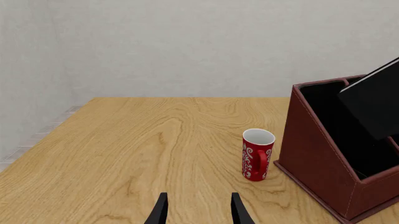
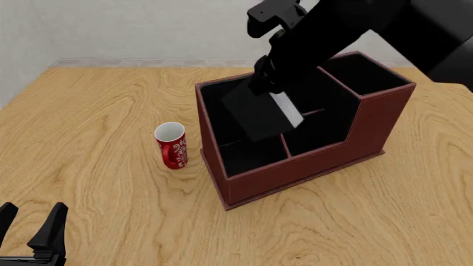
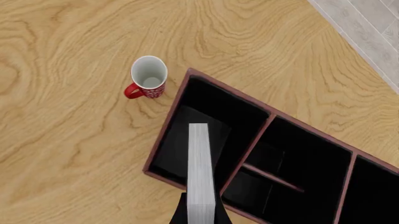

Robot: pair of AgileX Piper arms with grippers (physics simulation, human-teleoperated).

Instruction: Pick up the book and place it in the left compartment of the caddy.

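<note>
The black book [image 2: 255, 113] with white page edges [image 3: 199, 168] is held tilted in my shut right gripper [image 2: 270, 77], over the caddy's left compartment [image 2: 221, 102]. Its lower end dips below the rim in the left wrist view [image 1: 374, 100]. The reddish-brown caddy [image 2: 296, 172] stands centre-right on the table, and its left wall shows in the left wrist view [image 1: 318, 158]. The long left compartment [image 3: 212, 105] lies directly under the book. My left gripper [image 2: 31, 219] is open and empty at the near left table edge, far from the caddy; it also shows in its own view [image 1: 197, 210].
A red-and-white mug [image 2: 170, 145] stands upright just left of the caddy, also in the left wrist view [image 1: 257, 155] and the right wrist view [image 3: 148, 77]. The right arm [image 2: 384, 27] reaches in over the caddy's back right. Wooden table [image 2: 96, 111] extends to the left.
</note>
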